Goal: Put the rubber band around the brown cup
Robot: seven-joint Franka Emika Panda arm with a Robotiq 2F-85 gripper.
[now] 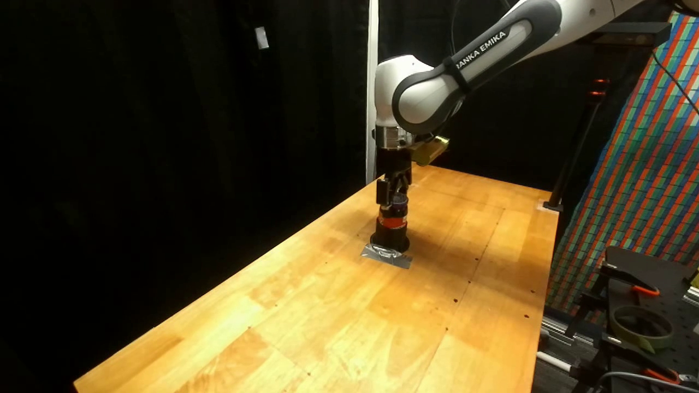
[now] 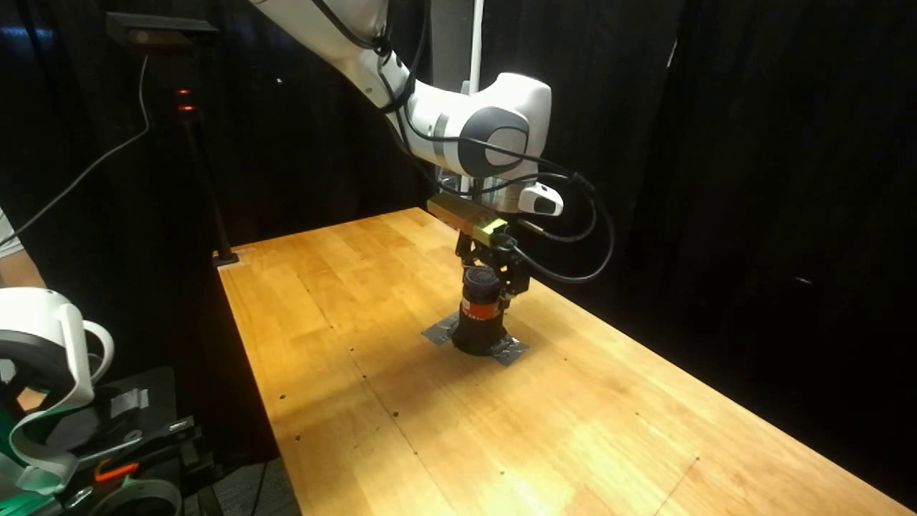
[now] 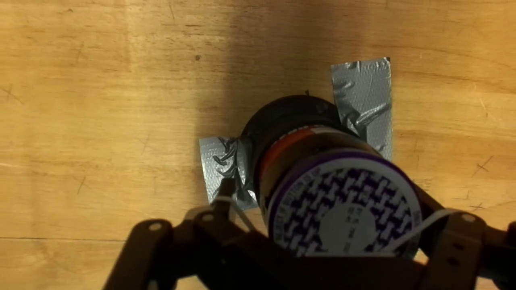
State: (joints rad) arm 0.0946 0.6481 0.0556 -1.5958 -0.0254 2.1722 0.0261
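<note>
- Gripper (image 3: 328, 203) at the top of the brown cup (image 1: 393, 221). Jaws spread apart, fingers (image 3: 226, 188) on opposite sides of the cup; contact with its wall cannot be told.
- Cup upright on the wooden table (image 1: 349, 338), held at the foot by strips of grey tape (image 3: 365, 88).
- Rubber band (image 3: 425, 224) pale, strung on the fingers; in the wrist view one strand cuts across the cup's purple-and-white end. Far strand hidden: encirclement unconfirmed.
- Risk: band may catch on the upper rim. Likely cause: wrist off-centre; cup looks nearer one finger than the other.
- Risk: closing too soon would probably pinch the cup, slacken the loop and leave it askew.
- Risk: band may cling to the fingers and ride off with them on retreat, rubber friction being the cause.
- Risk: a sideways push could tip the cup if the tape peels.
- Surface: honey-coloured planks, glossy highlights, dark holes (image 1: 456, 300), pencil-like marks (image 3: 481, 166).
- Room: black drapes (image 1: 218, 164), a multicoloured checked hanging (image 1: 633, 185), a camera stand (image 1: 577, 144) with red lights, a black side bench (image 1: 639, 262) bearing a roll of tape (image 1: 658, 342) and orange-tipped tools (image 1: 647, 291). White headset-like device (image 2: 32, 314) at the edge of an exterior view.
</note>
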